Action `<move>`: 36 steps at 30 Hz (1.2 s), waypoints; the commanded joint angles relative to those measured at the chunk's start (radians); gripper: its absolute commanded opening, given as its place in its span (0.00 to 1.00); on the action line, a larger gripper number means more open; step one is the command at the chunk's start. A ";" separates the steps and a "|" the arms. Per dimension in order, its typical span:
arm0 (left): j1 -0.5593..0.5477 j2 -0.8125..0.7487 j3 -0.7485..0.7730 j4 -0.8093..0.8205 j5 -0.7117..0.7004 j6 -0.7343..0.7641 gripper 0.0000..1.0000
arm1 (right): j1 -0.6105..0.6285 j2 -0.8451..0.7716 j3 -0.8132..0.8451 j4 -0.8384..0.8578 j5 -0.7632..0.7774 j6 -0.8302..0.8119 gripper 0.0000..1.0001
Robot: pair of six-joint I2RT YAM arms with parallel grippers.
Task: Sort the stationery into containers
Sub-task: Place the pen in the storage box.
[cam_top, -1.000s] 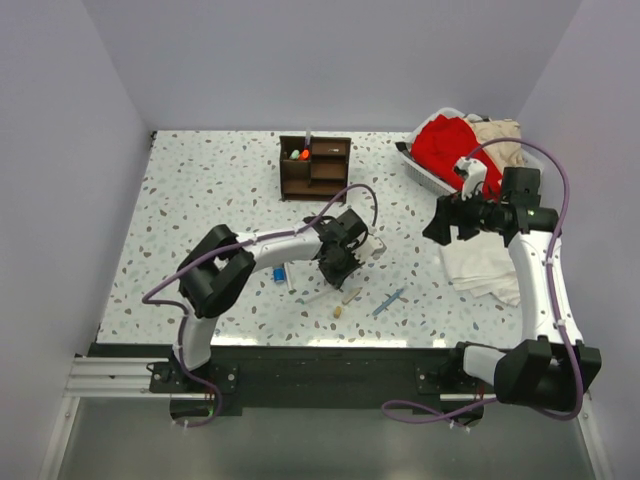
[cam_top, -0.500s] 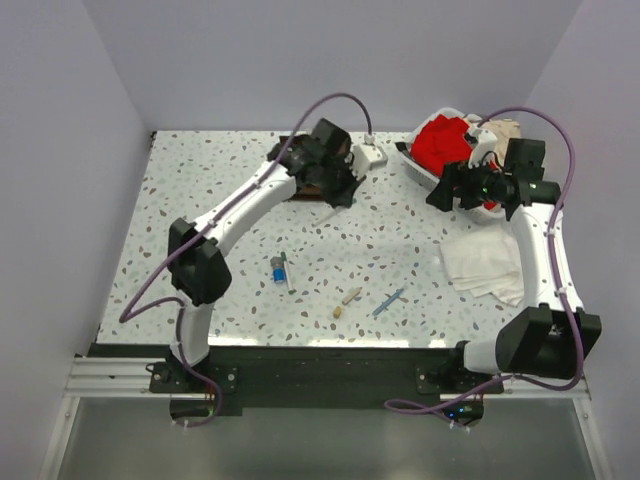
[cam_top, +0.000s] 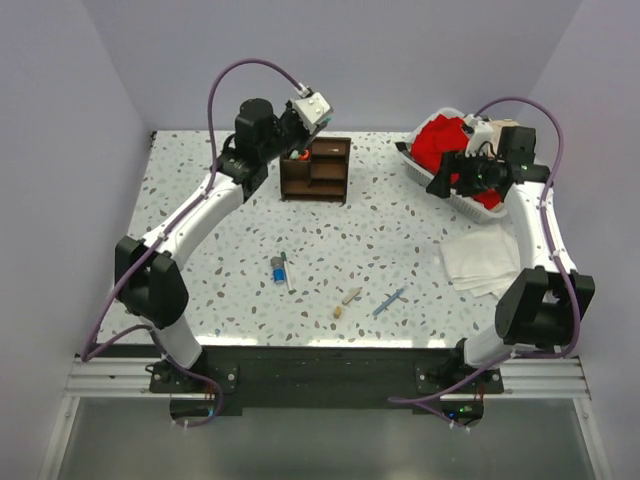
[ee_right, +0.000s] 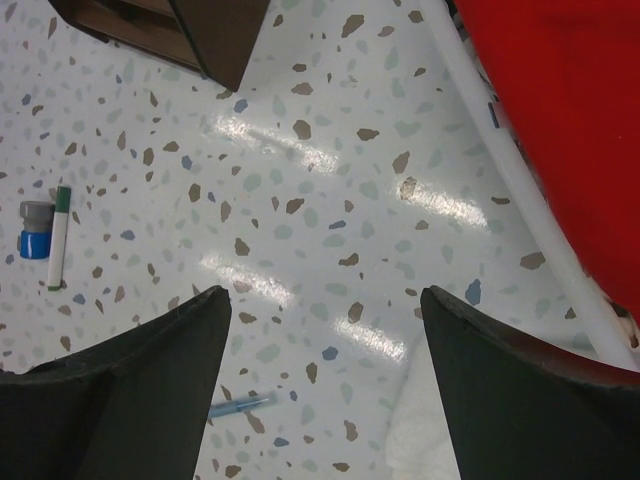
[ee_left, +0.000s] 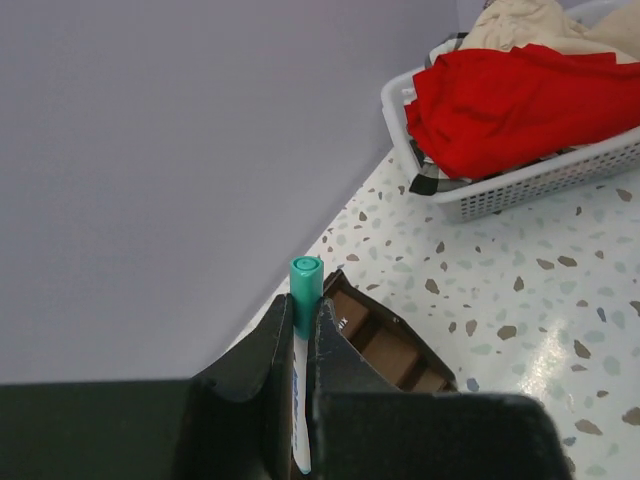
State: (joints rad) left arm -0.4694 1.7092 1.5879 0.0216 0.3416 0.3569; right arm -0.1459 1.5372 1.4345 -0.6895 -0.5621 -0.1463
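Speckled table (cam_top: 400,240): left jaws pinch teal-capped marker (ee_left: 305,285) above organiser (ee_left: 390,350), right jaws wide.

- Open table (cam_top: 400,225) lies between the wooden organiser (cam_top: 315,170) and the white basket (cam_top: 425,175).
- Toward the front lie a cylinder (cam_top: 276,270), tan bits (cam_top: 346,297) and a blue pen (cam_top: 388,301); folded cloth (cam_top: 485,265) covers the right.
- Rear wall (cam_top: 340,60) close behind the organiser.
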 commanded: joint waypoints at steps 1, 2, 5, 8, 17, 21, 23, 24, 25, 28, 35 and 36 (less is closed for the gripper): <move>0.032 0.041 -0.026 0.314 -0.003 -0.059 0.00 | 0.005 -0.017 0.043 0.019 0.024 0.007 0.81; 0.044 0.049 -0.031 0.340 -0.021 -0.078 0.00 | 0.003 -0.020 0.038 0.016 0.025 0.004 0.81; 0.073 0.089 -0.032 0.397 -0.024 -0.104 0.00 | 0.005 -0.035 0.020 0.008 0.036 -0.006 0.81; 0.113 0.124 -0.040 0.454 -0.001 -0.151 0.00 | 0.005 -0.046 0.004 -0.002 0.042 -0.016 0.81; 0.170 0.260 -0.031 0.606 0.056 -0.229 0.00 | 0.005 -0.042 0.001 -0.013 0.050 -0.024 0.81; 0.181 0.337 -0.002 0.630 0.079 -0.249 0.00 | 0.005 -0.023 0.010 -0.019 0.054 -0.025 0.81; 0.186 0.362 0.012 0.643 0.079 -0.254 0.00 | 0.005 -0.017 0.020 -0.024 0.057 -0.027 0.81; 0.187 0.386 0.018 0.646 0.076 -0.253 0.00 | 0.005 -0.012 0.020 -0.025 0.062 -0.027 0.81; 0.192 0.398 0.024 0.650 0.077 -0.256 0.00 | 0.005 -0.009 0.023 -0.027 0.062 -0.027 0.81; 0.198 0.434 0.035 0.679 0.074 -0.262 0.00 | 0.005 -0.006 0.021 -0.030 0.068 -0.029 0.81; 0.207 0.351 -0.064 0.741 0.079 -0.306 0.53 | 0.005 -0.011 0.001 -0.022 0.068 -0.030 0.82; 0.212 0.330 -0.081 0.744 0.082 -0.317 0.55 | 0.005 -0.012 -0.002 -0.019 0.068 -0.029 0.82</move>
State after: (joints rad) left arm -0.2768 2.1517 1.5589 0.6502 0.4068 0.0841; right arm -0.1440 1.5196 1.4315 -0.7105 -0.5106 -0.1650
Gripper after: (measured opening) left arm 0.499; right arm 0.815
